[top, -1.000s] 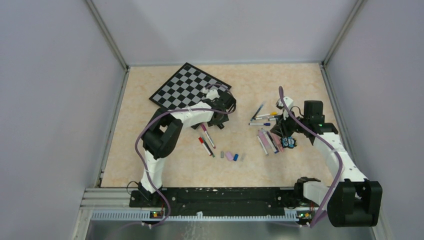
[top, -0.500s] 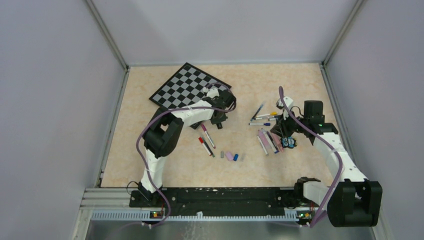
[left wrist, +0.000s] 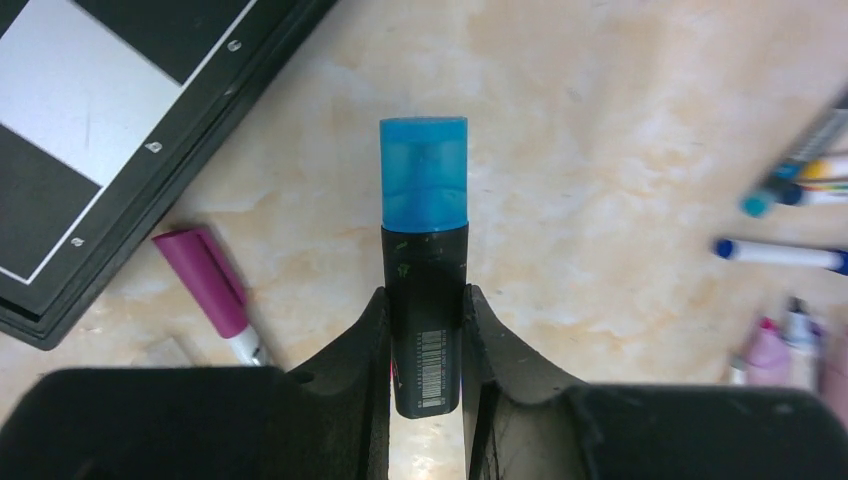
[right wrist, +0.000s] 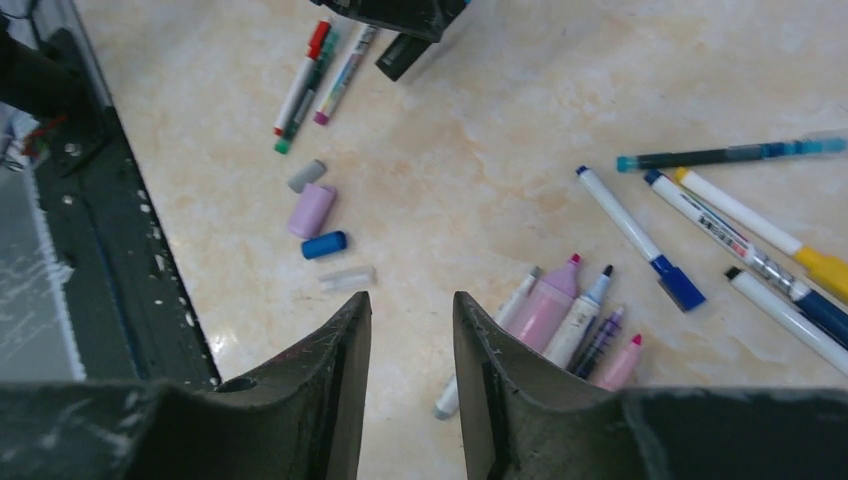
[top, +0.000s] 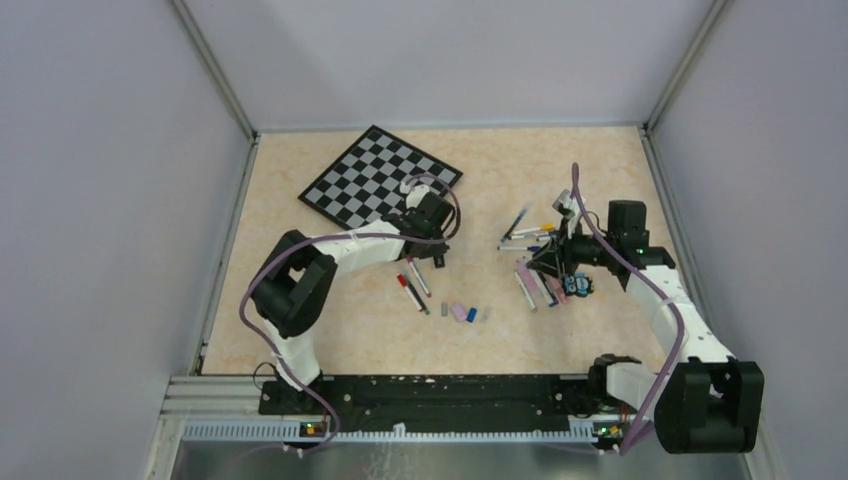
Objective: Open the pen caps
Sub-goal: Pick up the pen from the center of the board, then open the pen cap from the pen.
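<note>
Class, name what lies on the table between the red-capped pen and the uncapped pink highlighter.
A row of loose caps: a grey cap, a lilac cap, a blue cap and a clear cap. The top and right wrist views both show it.

Beige marbled table (top: 300, 320). Checkered board (top: 375, 175) lies flat at far left, skewed. Mid-table: two pens (right wrist: 301, 88) side by side, then loose caps in a row — grey cap (right wrist: 306, 175), lilac cap (right wrist: 312, 210), blue cap (right wrist: 324, 244), clear cap (right wrist: 348, 277). Right side: thin pens (right wrist: 720, 229) fanned out, w/ pink highlighters (right wrist: 545, 308) & slim pens (right wrist: 585, 315) bunched nearer.
</note>
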